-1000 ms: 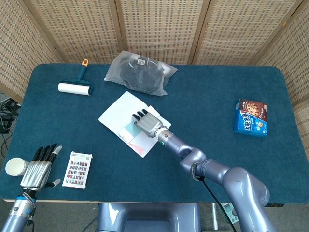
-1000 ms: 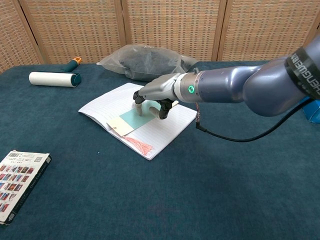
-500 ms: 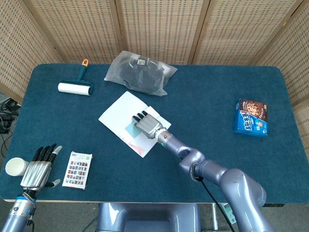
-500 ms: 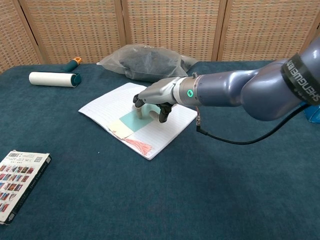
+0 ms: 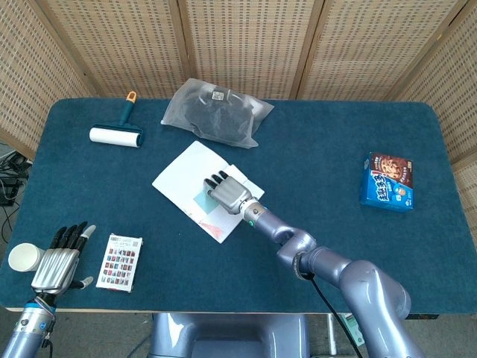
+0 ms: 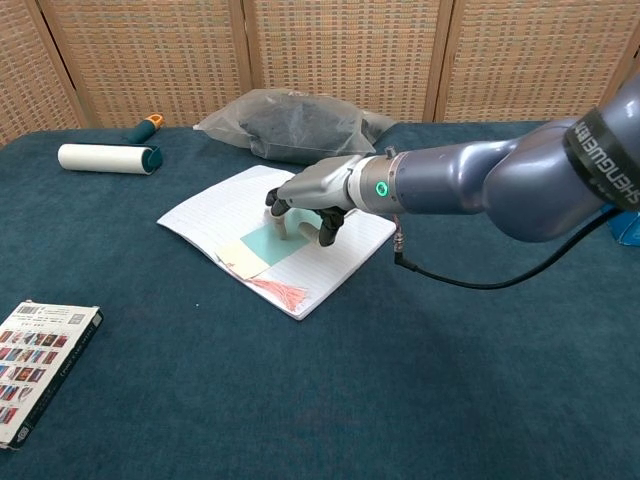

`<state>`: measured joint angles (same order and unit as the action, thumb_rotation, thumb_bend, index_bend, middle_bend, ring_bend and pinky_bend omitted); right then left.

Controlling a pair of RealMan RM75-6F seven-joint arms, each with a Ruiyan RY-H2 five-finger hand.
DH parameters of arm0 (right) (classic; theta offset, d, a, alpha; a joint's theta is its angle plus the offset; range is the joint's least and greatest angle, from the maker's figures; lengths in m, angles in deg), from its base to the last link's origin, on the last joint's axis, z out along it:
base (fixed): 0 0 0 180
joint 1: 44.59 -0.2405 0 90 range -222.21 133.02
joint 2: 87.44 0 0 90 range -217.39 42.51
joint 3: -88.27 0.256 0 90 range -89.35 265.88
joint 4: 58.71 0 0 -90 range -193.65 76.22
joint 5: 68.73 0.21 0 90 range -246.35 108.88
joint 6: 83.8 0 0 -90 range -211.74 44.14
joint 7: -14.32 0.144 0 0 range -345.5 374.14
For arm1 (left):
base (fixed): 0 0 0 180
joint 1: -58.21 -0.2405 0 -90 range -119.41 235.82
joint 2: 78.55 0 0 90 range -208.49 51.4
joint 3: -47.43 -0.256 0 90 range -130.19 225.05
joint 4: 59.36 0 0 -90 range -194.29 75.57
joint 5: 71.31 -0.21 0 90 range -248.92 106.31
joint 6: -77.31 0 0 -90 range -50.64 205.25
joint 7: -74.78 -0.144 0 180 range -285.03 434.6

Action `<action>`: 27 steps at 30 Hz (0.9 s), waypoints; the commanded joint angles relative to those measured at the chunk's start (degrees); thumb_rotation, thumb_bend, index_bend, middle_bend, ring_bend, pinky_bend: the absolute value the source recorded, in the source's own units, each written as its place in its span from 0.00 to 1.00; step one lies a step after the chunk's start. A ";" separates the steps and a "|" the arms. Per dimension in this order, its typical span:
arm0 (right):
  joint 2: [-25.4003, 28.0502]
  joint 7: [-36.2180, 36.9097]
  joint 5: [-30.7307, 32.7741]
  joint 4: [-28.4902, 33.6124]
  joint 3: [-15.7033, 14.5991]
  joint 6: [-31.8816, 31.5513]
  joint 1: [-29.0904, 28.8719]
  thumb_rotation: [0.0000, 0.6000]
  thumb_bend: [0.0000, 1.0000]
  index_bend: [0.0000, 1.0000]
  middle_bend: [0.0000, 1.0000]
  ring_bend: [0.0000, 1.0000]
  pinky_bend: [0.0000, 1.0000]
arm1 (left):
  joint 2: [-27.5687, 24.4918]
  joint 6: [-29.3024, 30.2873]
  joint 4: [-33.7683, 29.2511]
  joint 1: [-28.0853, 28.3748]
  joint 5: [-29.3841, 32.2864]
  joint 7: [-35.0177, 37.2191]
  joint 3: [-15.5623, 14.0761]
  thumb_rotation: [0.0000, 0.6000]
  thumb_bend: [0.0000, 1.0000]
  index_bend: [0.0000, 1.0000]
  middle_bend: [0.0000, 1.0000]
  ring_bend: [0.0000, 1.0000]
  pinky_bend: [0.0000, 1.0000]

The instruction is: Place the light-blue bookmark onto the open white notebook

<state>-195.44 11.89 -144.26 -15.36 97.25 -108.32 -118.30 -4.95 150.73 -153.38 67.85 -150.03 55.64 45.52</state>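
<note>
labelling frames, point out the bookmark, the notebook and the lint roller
light-blue bookmark (image 6: 262,243), chest view, bare blue face.
open white notebook (image 6: 215,209), chest view, left lined page.
lint roller (image 5: 115,136), head view, white roll.

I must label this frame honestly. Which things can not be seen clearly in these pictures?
- Right hand on the bookmark: both views, fingers hide whether it grips or only touches.
- Bookmark's far end: under that hand.
- Left hand: head view only; fingers spread, nothing held.
- White object beside it: cut by the table edge.
- Card box: print too small.
</note>
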 commanded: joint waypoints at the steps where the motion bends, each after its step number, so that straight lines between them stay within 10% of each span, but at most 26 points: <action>1: 0.29 0.35 -0.29 0.74 -0.14 0.37 -0.01 1.00 0.89 0.34 0.08 0.00 0.10 | -0.01 0.06 -0.03 0.01 -0.13 -0.05 -0.04 1.00 0.00 0.00 0.00 0.00 0.00; 27: -0.42 0.69 -1.75 -1.11 -0.25 0.63 -0.54 1.00 0.87 0.34 0.08 0.00 0.09 | -0.07 0.20 -0.20 -0.05 -0.28 -0.11 -0.11 1.00 0.00 0.00 0.00 0.00 0.00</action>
<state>-195.84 12.59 -146.04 -16.41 96.98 -107.77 -118.81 -5.01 150.93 -153.58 67.80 -150.31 55.53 45.42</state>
